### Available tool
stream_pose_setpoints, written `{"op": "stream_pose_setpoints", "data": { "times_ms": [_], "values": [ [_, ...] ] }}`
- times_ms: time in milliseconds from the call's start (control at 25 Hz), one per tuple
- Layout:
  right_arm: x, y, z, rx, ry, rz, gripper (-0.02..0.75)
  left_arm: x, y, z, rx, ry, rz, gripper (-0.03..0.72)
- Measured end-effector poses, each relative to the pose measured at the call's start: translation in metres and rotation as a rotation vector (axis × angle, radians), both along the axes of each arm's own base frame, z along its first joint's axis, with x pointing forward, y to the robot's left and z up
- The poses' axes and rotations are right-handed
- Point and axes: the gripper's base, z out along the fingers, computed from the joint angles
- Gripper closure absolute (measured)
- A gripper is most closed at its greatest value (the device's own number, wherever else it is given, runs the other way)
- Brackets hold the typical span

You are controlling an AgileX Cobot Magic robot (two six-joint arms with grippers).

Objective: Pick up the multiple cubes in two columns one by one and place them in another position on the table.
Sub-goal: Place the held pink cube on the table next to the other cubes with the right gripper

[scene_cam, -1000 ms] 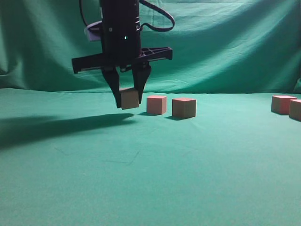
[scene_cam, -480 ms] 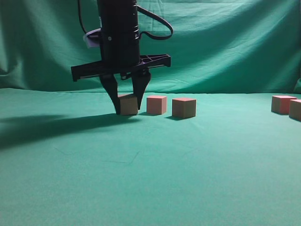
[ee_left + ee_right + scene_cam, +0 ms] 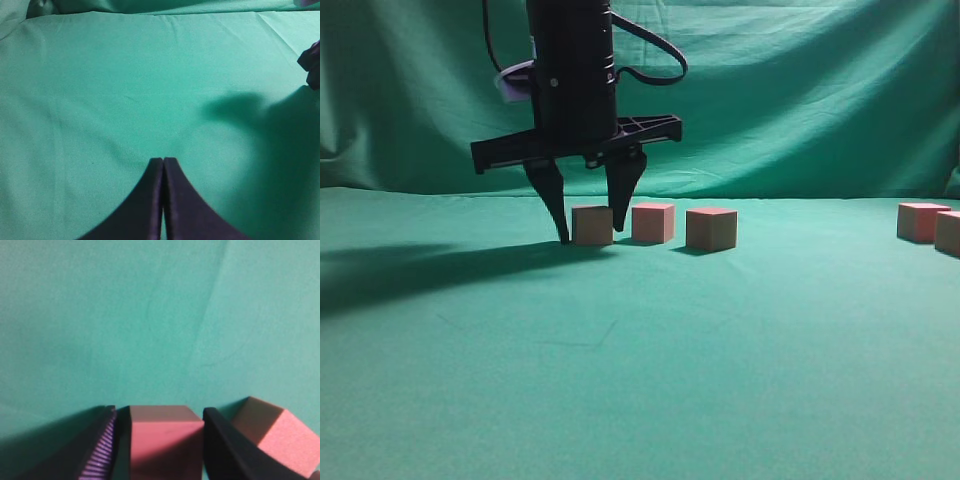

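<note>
Three salmon-pink cubes stand in a row on the green table [image 3: 620,380]. The leftmost cube [image 3: 592,225] rests on the cloth between the fingers of my right gripper [image 3: 590,234], which points straight down and is open, with a small gap on each side. The right wrist view shows that cube [image 3: 162,440] between the spread fingers of the right gripper [image 3: 159,412], and a neighbouring cube [image 3: 277,437] just to its right. The second cube [image 3: 653,222] and third cube [image 3: 711,229] stand beside it. My left gripper [image 3: 163,161] is shut and empty over bare cloth.
Two more cubes [image 3: 922,221] [image 3: 950,232] sit at the far right edge of the table. A draped green backdrop [image 3: 800,100] hangs behind. A dark part of the other arm [image 3: 312,65] shows at the right edge of the left wrist view.
The right gripper came down with the cube until it stood on the table, then its fingers spread and let the cube go. The other cubes have not moved.
</note>
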Motion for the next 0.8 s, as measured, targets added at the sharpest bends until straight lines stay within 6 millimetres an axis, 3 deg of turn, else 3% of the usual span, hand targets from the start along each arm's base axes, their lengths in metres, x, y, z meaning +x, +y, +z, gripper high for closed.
{"op": "stream_pose_setpoints", "data": {
  "times_ms": [280,680,800],
  "values": [
    [0.005,0.004,0.016,0.032,-0.045,0.015,0.384,0.000,0.000,0.000,0.000,0.000,0.000,0.688],
    [0.009,0.004,0.025,0.001,-0.102,0.071,0.384,0.000,0.000,0.000,0.000,0.000,0.000,0.688],
    [0.009,0.003,0.051,0.030,-0.139,0.061,0.384,0.000,0.000,0.000,0.000,0.000,0.000,0.688]
  ]
}}
